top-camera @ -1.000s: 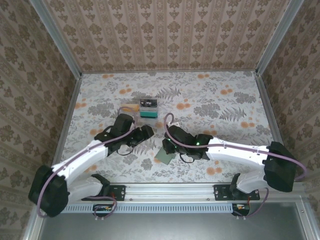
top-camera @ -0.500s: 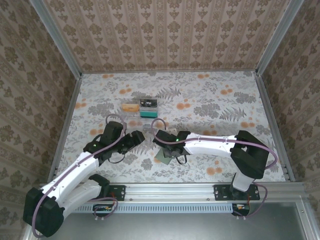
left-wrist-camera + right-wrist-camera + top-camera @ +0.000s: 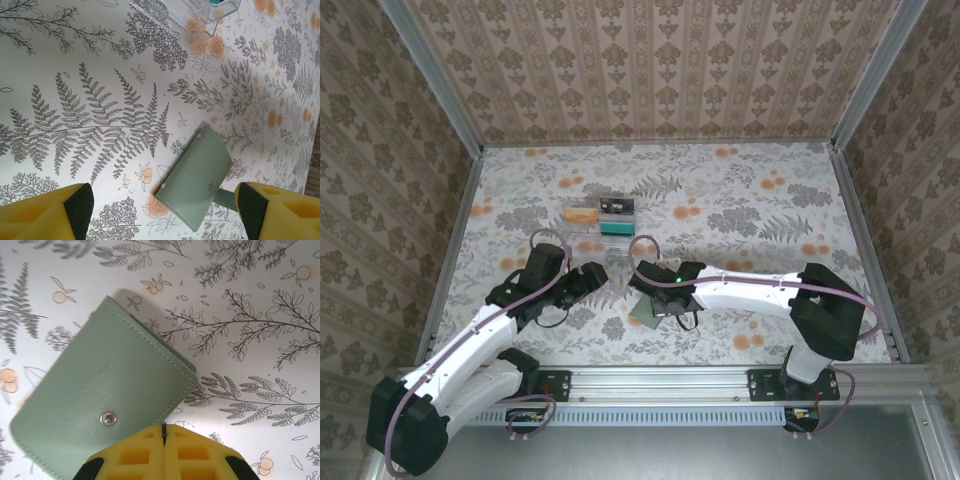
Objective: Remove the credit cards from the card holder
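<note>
Card holder (flat) just before the right gripper, jaws closed; left gripper gapes wide.

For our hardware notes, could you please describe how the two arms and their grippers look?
Both the left arm and right arm have white links, black joints and a looping mauve cable. A green light glows on the right one. The fingers are yellow with dark pads.

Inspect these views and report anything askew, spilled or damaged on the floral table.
Only the soft sage-green card holder stands out: it lies at a slant to the edges of the floral-print table, its metal snap stud unfastened. The right gripper, shut, sits at its edge. Nothing looks spilled or damaged.
</note>
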